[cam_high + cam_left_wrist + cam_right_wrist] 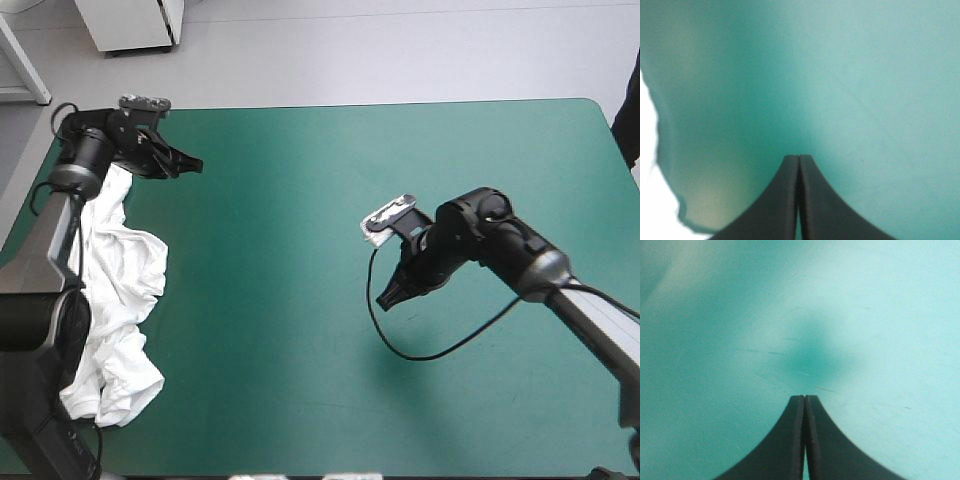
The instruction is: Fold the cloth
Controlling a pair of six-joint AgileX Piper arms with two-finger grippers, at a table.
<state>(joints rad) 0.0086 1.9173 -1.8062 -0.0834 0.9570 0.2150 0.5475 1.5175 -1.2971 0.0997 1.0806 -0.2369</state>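
White T-shirt [120, 290] lay crumpled along the teal-green counter's [300, 200] left edge; left end effector [188, 163], fingers together and empty, hovered near the far-left corner; right end effector [390, 295], likewise closed on nothing, hung mid-counter, likely poised before any grasp.

Plain white T-shirt [120, 265], plain teal-green cover [300, 200], black fingers [782, 205].

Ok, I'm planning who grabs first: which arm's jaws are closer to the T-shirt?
The left arm: its shut jaws hang by the far left corner, just beyond the crumpled white T-shirt. The right arm's shut jaws hover mid-table, well away from it.
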